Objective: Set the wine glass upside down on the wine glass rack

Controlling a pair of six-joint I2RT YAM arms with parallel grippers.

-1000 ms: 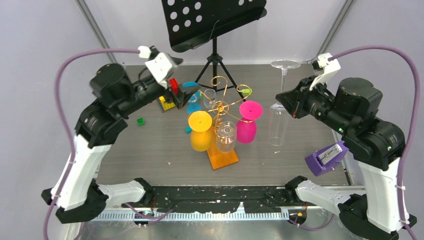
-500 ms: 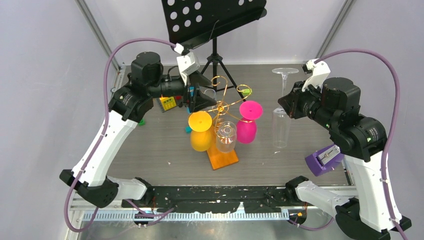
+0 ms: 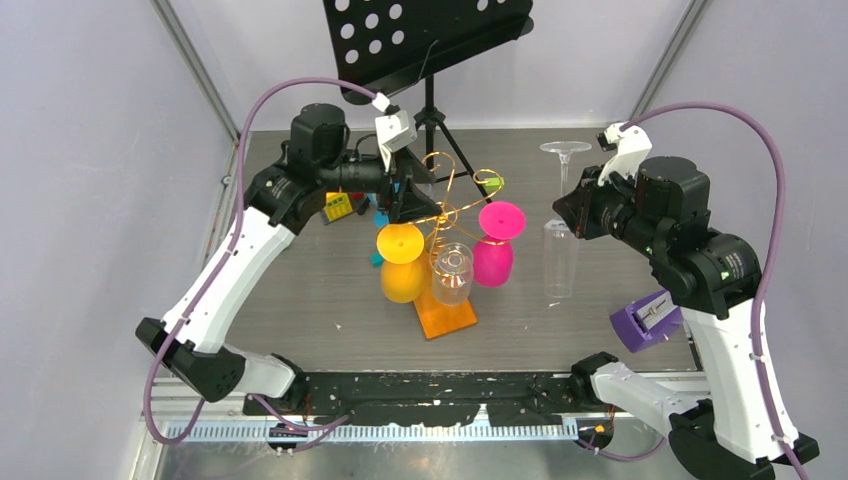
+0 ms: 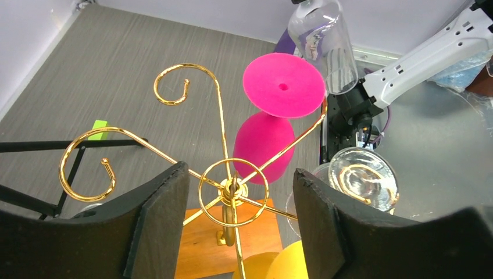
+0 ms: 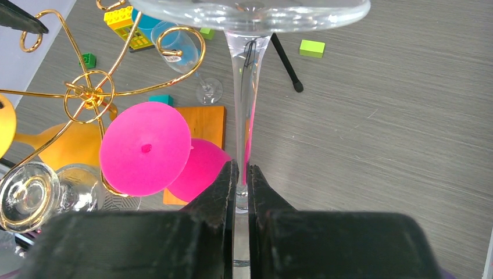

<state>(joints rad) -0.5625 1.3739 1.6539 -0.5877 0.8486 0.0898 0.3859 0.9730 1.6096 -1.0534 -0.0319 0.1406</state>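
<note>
Grey wood-grain worktop (image 3: 300, 290), pale walls. Wine glass (image 3: 562, 255) upside down, foot on top, right of the rack (image 3: 445, 215) and not on it, stem clamped in right gripper (image 3: 565, 205). Rack mid-worktop on an orange base, hung with pink glass (image 3: 495, 250), yellow glass (image 3: 402, 265), clear glass (image 3: 452, 272). Left gripper (image 4: 237, 174) apart, fingers either side of the rack's top hub, no contact. Black music stand (image 3: 430, 35) behind.

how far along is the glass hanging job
Done: pink glass, yellow glass and clear glass hang upside down on the rack. In hand: the right gripper is shut on the stem of a tall glass, bowl down, beside the rack; the left gripper sits open around the rack's top. Left: hooking that glass on a free loop.
</note>
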